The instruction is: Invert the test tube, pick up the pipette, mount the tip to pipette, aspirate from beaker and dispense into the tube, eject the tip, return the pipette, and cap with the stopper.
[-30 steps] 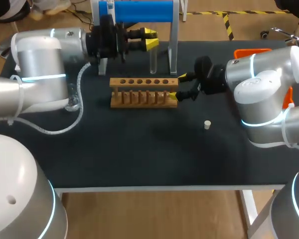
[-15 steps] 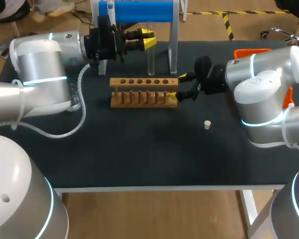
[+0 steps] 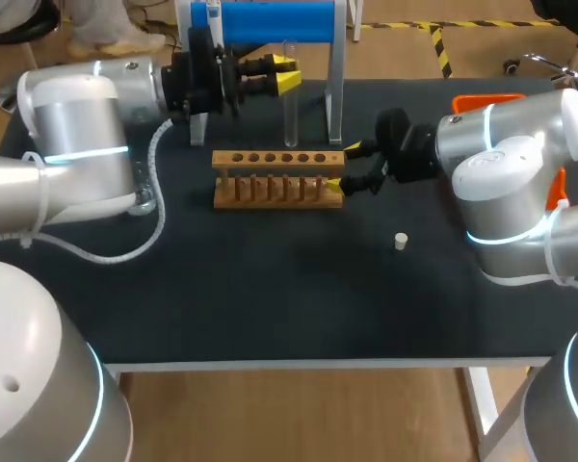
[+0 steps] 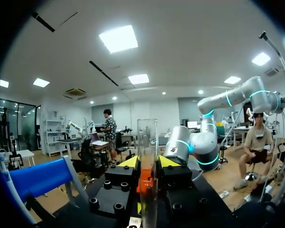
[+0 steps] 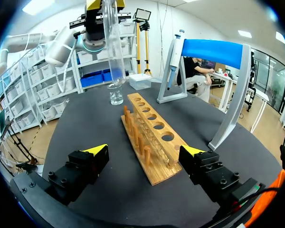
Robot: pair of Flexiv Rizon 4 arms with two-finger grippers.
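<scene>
Yellow tips of the left gripper are clamped on a clear glass test tube, one finger on each side, in the upper middle of the head view. The tube stands upright; the right wrist view shows its rounded end pointing down, hanging over the table behind the rack and not in any hole; in the left wrist view it runs straight up between the two fingers and pokes out past them.

The left arm comes in from the left edge and lies sideways across the upper left. Right behind the tube, at the top middle, is the blue pipette stand, with the pipette hanging at its left end.

Below the tube, around centre frame, sits the wooden test tube rack with a row of holes along its top. The right gripper is spread wide and gripping nothing; its fingers sit either side of the rack's right end and, going by the right wrist view, don't touch it.

A small white stopper lies on the black tabletop, lower right of the rack and well apart from it. A glass beaker sits at the left, partly tucked under the left arm. There's an orange object at the upper right behind the right arm; can't tell what it is.
</scene>
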